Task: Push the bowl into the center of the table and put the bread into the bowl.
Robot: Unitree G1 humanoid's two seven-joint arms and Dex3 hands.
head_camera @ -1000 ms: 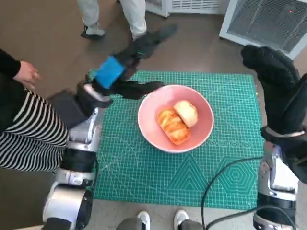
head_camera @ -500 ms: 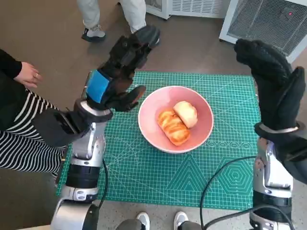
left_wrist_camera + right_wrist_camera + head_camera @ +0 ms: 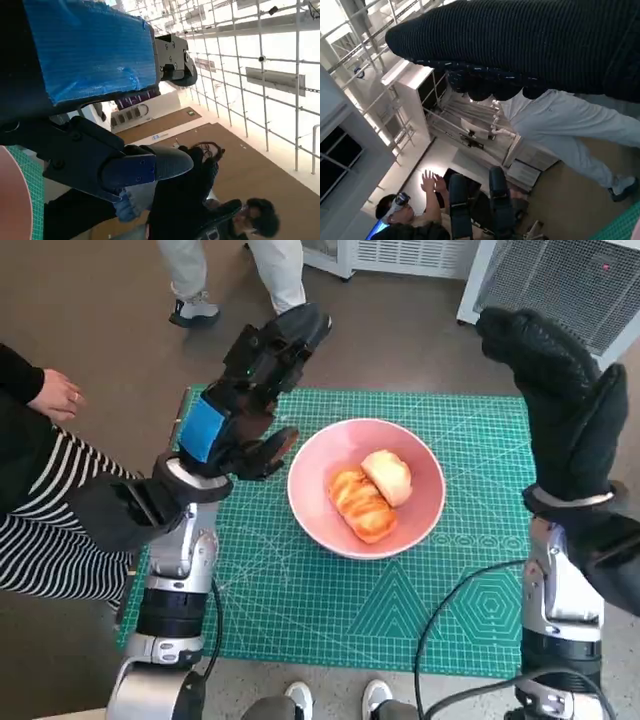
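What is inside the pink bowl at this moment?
Two pieces of bread lie in the pink bowl, a golden ridged one beside a paler round one. The bowl's floor beneath them is covered.

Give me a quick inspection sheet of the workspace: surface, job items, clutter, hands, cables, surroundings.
Surface: green cutting mat covers the table.
Job's things: pink bowl near the mat's middle, two bread pieces inside.
Clutter: nothing seen.
Hands: left hand raised beside the bowl, empty; right hand raised, empty.
Cables: black cable loops over the mat's near right part.
Surroundings: person in striped sleeve at left; legs beyond; white appliance.
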